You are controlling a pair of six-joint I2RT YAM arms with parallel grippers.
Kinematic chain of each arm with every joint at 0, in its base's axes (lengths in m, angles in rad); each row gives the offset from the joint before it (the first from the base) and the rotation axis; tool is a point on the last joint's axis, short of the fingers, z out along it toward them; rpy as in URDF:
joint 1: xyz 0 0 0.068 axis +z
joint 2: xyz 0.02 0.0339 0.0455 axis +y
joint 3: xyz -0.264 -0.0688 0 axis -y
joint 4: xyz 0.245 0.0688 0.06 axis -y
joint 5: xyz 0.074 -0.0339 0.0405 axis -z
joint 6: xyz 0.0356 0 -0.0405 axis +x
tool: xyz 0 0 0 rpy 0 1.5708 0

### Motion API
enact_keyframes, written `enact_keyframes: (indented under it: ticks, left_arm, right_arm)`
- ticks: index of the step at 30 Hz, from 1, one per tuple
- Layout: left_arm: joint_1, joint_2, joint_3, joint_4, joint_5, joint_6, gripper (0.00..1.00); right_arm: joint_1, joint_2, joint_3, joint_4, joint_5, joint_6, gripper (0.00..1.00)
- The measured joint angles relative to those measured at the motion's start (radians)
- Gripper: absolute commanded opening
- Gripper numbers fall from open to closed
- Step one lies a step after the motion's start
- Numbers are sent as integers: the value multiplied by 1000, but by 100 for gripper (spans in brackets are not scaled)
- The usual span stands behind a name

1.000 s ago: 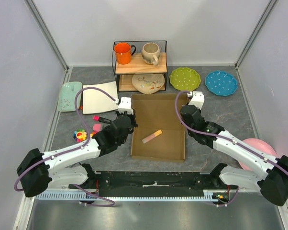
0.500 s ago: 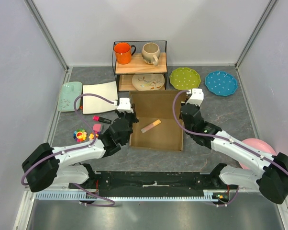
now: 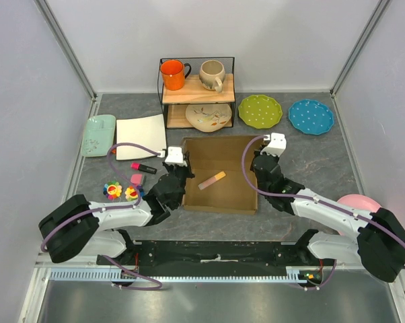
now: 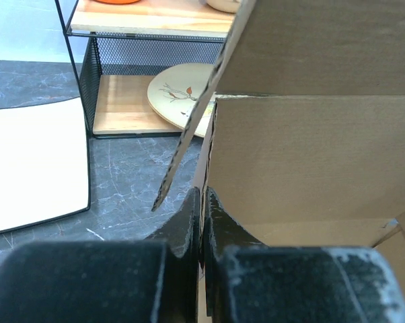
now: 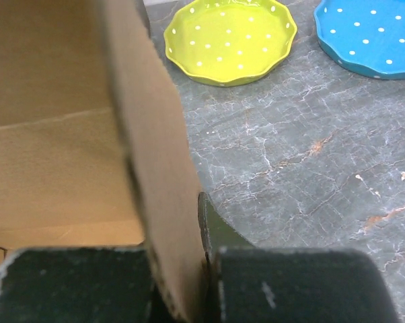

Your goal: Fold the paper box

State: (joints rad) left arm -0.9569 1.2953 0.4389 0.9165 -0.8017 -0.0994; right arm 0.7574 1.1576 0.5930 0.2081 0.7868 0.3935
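The paper box (image 3: pixel 223 192) is brown corrugated cardboard, lying open in the middle of the table with its side walls raised. My left gripper (image 3: pixel 184 177) is shut on the left wall (image 4: pixel 283 155), its two fingers pinching the cardboard edge (image 4: pixel 202 205). My right gripper (image 3: pixel 255 176) is shut on the right wall (image 5: pixel 155 175). Only its outer finger (image 5: pixel 212 229) shows; the other is hidden behind the cardboard. A pink and yellow stick (image 3: pixel 211 180) lies loose inside the box.
A wire shelf (image 3: pixel 197 94) behind the box holds an orange mug (image 3: pixel 173 74), a beige mug (image 3: pixel 212 74) and a patterned plate (image 3: pixel 208 116). Green (image 3: pixel 260 110), blue (image 3: pixel 311 116) and pink (image 3: pixel 359 202) plates lie right. A white square plate (image 3: pixel 140 136), mint dish (image 3: pixel 98 134), marker (image 3: pixel 143 166) and toys (image 3: pixel 122 192) lie left.
Both grippers have moved only slightly while holding the box's side walls. The box looks shorter front to back, and the stick is still inside.
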Motion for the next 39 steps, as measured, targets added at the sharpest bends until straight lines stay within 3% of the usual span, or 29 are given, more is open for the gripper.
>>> enact_keyframes:
  ticks: [11, 18, 26, 39]
  left_arm:
    - [-6, -9, -84, 117, 28, -40, 2]
    - [-16, -73, -147, 71, 72, -105, 10]
    - [-18, -135, -201, 60, 97, -163, 17]
    - [-27, -311, -246, -41, 100, -169, 19]
  right_arm:
    - [6, -5, -92, 163, 14, 45, 0]
    - [20, -52, -179, 149, -10, 71, 4]
    - [31, -137, -240, 103, -44, 118, 41]
    - [37, -358, -230, -124, -84, 112, 63]
